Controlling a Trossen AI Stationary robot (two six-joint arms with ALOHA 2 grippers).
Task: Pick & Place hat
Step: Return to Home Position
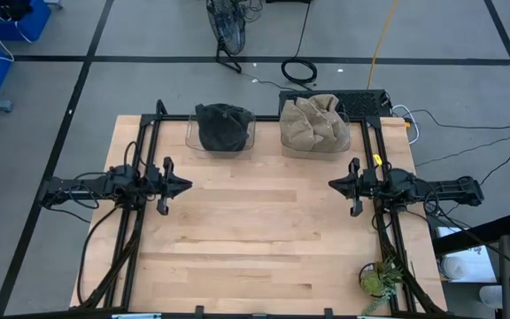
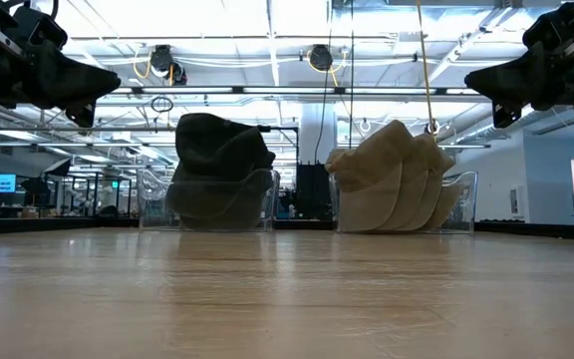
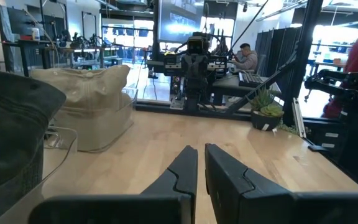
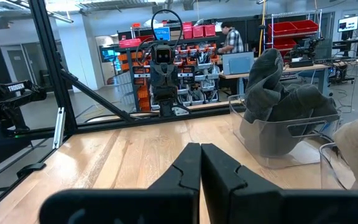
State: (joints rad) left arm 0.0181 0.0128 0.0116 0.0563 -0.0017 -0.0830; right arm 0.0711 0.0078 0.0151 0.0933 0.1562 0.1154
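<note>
black cap (image 1: 223, 127): in left bin (image 2: 152, 204), far edge of table (image 1: 255, 239), left of table centre.
brown caps (image 1: 314, 122): heaped in right bin (image 2: 464, 204), far edge of table, right of centre. Looks like >1 cap, count unclear.
left pincer (image 1: 188, 186): over table's left side, mid-depth, raised, tips aimed at table centre. Fingers closed, holding nothing.
right pincer (image 1: 331, 184): over table's right side, mid-depth, raised, mirrors the left. Fingers closed, empty.
loose caps: none seen on table outside the bins.
progress: sorting looks done, every cap in view is binned by colour.
left to do: prob only finishing the park pose. Both arms look tucked at the table sides, so near-complete imo.
</note>
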